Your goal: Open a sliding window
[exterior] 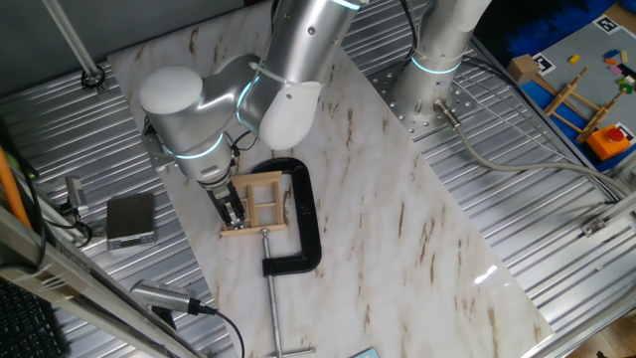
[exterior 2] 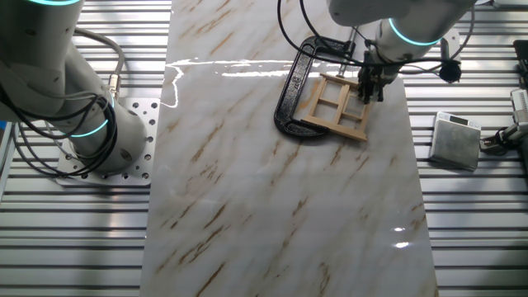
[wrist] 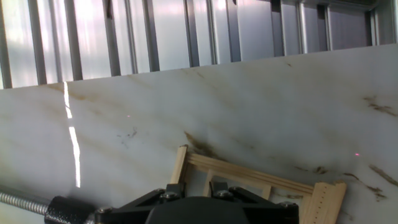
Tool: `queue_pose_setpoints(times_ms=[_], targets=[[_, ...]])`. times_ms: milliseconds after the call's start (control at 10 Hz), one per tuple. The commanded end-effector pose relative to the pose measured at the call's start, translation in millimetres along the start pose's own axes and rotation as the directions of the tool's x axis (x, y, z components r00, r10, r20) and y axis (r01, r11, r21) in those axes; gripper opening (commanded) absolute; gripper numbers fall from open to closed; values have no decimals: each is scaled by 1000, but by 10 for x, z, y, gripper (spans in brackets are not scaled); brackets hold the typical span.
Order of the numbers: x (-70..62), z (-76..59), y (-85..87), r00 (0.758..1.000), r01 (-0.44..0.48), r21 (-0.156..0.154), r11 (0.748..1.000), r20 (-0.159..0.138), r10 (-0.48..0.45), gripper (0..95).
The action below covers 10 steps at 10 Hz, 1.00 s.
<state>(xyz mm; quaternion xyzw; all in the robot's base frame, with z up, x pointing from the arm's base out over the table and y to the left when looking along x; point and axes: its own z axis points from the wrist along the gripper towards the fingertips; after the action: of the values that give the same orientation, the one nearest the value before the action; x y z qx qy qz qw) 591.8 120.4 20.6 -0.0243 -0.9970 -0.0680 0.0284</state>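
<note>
Hand view: fingers down at window frame, spread unclear, sliding apparently not finished.

Silver-grey arm with glowing joint rings

The arm had smooth metallic silver tube links with rounded white caps at the joints, each joint ringed by a thin band lit cyan. Black cables ran along the wrist. The gripper was small, dark and slim-fingered; its black housing carried visible screws. The base sat on a perforated steel plate.
</note>
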Motion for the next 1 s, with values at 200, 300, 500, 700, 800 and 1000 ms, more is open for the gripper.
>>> queue_pose_setpoints(times_ms=[200, 300, 500, 700, 800, 1000], targets=[[14, -13, -7, 1000, 16, 13, 1000, 2, -16, 190], [17, -17, -11, 1000, 18, 12, 1000, 3, -18, 0], [18, -17, -13, 1000, 23, 6, 1000, 3, -23, 0], [27, -25, -30, 999, 38, 8, 999, 2, -38, 0], [35, -32, -47, 999, 48, 8, 999, 2, -48, 0], [56, -39, -156, 996, 85, 13, 996, 2, -85, 0]])
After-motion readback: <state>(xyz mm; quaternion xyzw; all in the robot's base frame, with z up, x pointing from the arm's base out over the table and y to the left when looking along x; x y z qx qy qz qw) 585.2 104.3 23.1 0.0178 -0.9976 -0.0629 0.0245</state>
